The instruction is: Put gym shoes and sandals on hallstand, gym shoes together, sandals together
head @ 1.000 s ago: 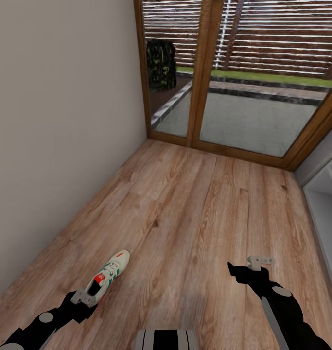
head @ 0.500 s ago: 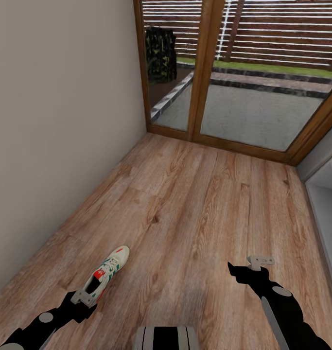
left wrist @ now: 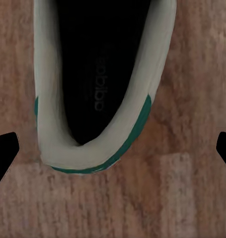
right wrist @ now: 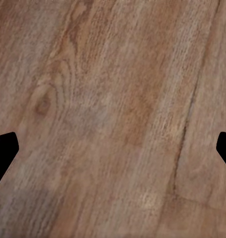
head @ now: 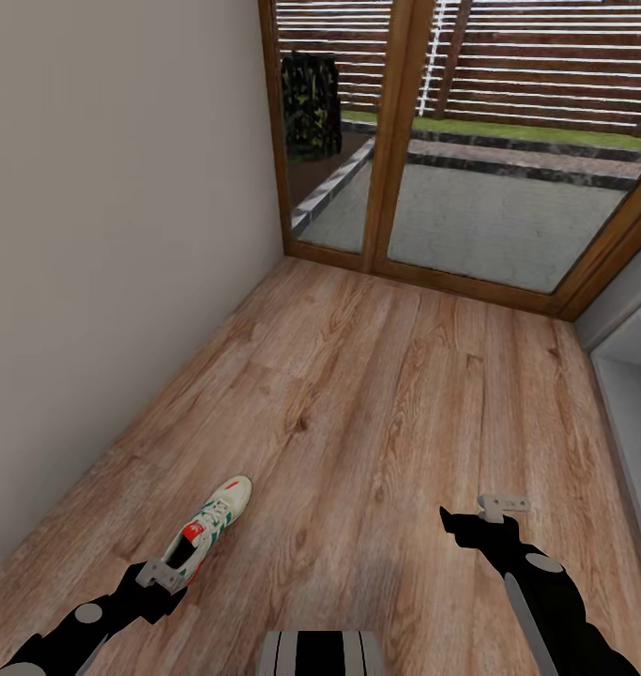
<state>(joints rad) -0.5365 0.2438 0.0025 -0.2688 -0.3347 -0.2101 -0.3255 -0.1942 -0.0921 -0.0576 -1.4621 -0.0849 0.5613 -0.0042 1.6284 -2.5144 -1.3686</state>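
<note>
On the floor: cream-white gym shoe with green stripes and red patches point(head: 210, 524) lies on light brown wood-plank corridor floor point(head: 376, 394), near the left wall.
Left gripper point(left wrist: 113, 148): spread wide above the shoe's heel opening, holding nothing.
Right gripper point(right wrist: 113, 148): spread over bare planks.

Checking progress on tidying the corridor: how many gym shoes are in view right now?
1. A single gym shoe lies on the corridor floor near the wall, just ahead of the left tool, its opening under that wrist camera. The other may be out of frame.

View tilted slightly; gym shoe point(head: 210, 526) appears marginally higher
</note>
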